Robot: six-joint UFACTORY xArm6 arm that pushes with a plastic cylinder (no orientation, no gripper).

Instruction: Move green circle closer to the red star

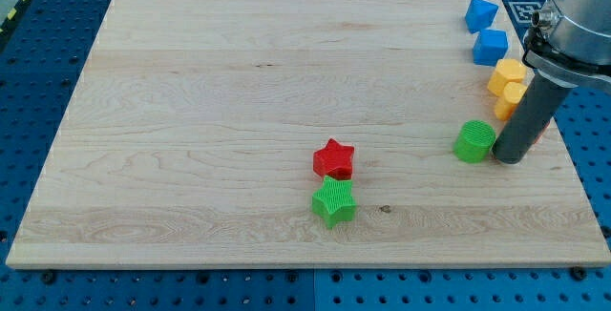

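The green circle (474, 141) lies on the wooden board (191, 111) at the view's right. The red star (334, 159) lies near the board's middle, to the view's left of the circle and a little lower. My tip (510, 156) stands just to the view's right of the green circle, touching or almost touching it. The dark rod rises from there toward the view's top right.
A green star (334, 201) lies directly below the red star, touching it. Two blue blocks (481, 13) (491, 47) and two yellow blocks (508, 75) (508, 102) stand in a column at the view's right, above the green circle. The board's right edge is close.
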